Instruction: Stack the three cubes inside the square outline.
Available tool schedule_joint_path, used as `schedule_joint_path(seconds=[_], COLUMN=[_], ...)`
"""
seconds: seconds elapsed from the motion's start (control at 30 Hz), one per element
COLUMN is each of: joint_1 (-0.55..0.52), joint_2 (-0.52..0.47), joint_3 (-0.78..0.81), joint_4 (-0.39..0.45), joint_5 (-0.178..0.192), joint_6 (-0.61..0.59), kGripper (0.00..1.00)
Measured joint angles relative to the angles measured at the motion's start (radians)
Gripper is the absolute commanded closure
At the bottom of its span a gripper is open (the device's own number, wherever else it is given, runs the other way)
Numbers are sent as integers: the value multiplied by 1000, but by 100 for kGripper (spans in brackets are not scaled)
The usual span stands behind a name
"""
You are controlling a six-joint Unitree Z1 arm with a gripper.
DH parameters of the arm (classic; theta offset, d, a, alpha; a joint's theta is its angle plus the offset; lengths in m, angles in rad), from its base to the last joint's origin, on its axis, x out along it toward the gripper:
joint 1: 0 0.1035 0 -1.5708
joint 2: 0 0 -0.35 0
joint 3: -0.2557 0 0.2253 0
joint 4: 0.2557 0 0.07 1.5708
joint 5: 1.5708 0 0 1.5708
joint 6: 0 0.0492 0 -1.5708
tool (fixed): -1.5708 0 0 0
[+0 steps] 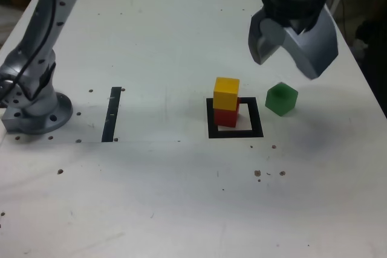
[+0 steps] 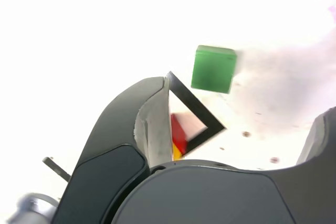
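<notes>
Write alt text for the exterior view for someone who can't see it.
A yellow cube sits on a red cube inside a black square outline on a white table. A green cube rests just outside, on the exterior view's right, below the arm's open, empty pincer. A black strip lies further left.
</notes>
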Motion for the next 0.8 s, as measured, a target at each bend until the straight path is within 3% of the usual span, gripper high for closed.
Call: schedule_joint_path(seconds=[0.43,0.8], joint_1=[23,29], joint_2=[105,135], joint_3=[20,19], joint_4=[-40,-40], joint_5=[21,11], joint_6=[13,14], kGripper=[8,25])
